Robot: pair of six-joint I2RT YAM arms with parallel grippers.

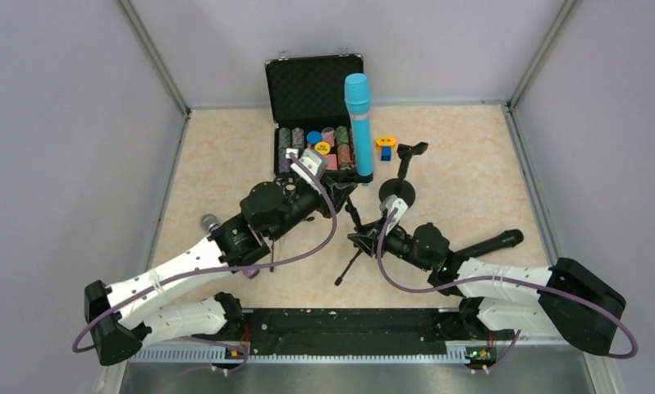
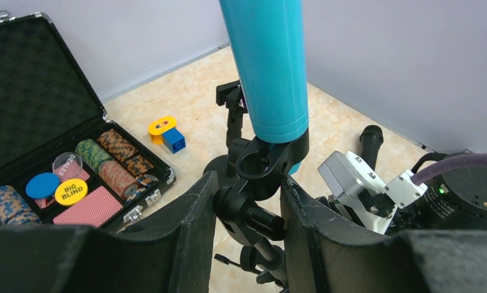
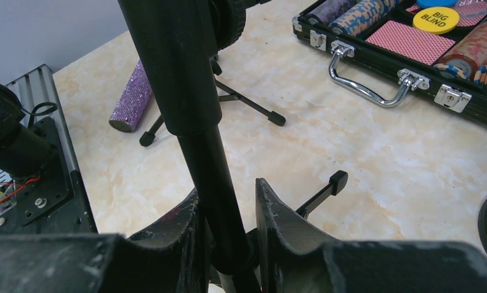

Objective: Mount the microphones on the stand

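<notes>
Reading 1 of 3 mounted | black tripod microphone stand [image 3: 174,61]: right gripper [image 3: 229,189] clamped on its pole | all-cyan stick microphone [image 1: 359,123]: upright in black clip [image 2: 271,155], left gripper [image 2: 248,180] looks pinched on the joint beneath | black stick microphone [image 1: 492,244], glittery purple microphone [image 3: 131,94]: loose on beige marbled table [image 1: 488,164], still to mount | purple body shows best in right wrist view; top view shows just its grey head and purple end.

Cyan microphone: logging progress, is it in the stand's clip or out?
In: the cyan microphone stands upright, its base seated in the stand's clip.
</notes>
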